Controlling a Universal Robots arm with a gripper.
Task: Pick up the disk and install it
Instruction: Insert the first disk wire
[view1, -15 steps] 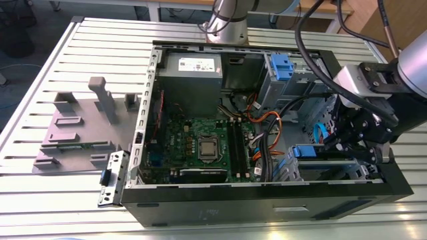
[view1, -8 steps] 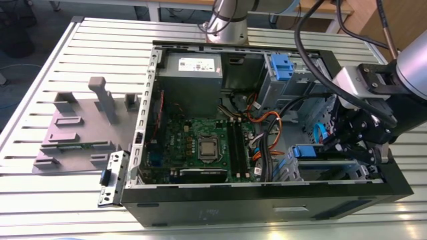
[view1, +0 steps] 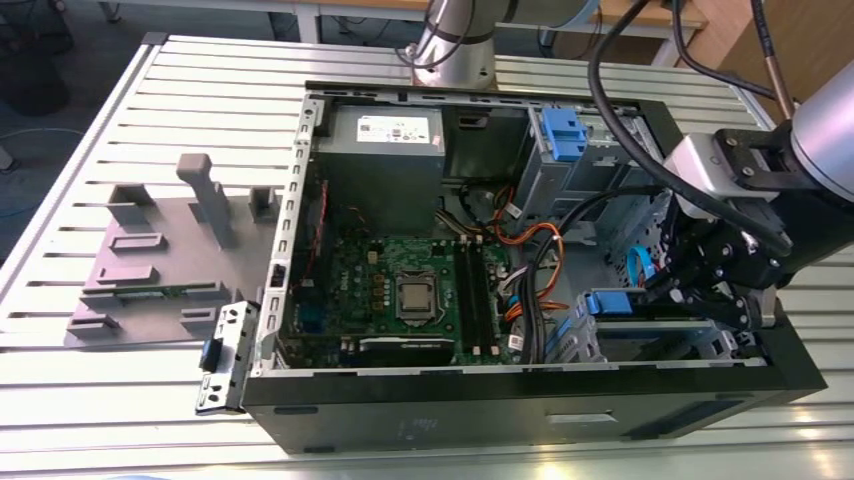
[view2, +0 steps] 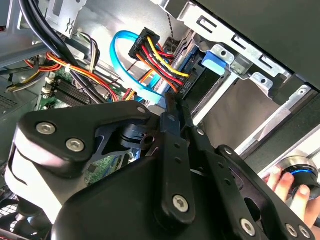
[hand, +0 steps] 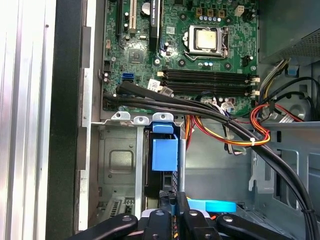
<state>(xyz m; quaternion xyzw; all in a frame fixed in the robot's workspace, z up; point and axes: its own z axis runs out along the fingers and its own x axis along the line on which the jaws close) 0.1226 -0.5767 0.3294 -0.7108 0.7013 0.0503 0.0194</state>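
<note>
Blue-framed, one disk (hand: 164, 155) sits in one drive bay (hand: 117, 165) by one gripper (hand: 173, 200).

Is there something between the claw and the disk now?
Yes, the blue cable. The claw is right at the disk, which sits in the drive cage; coloured wires run close beside its tips.

Ribbed metal table (view1: 94, 400), matt black case (view1: 534, 405), smooth blue plastic on the disk (hand: 164, 155)
</note>
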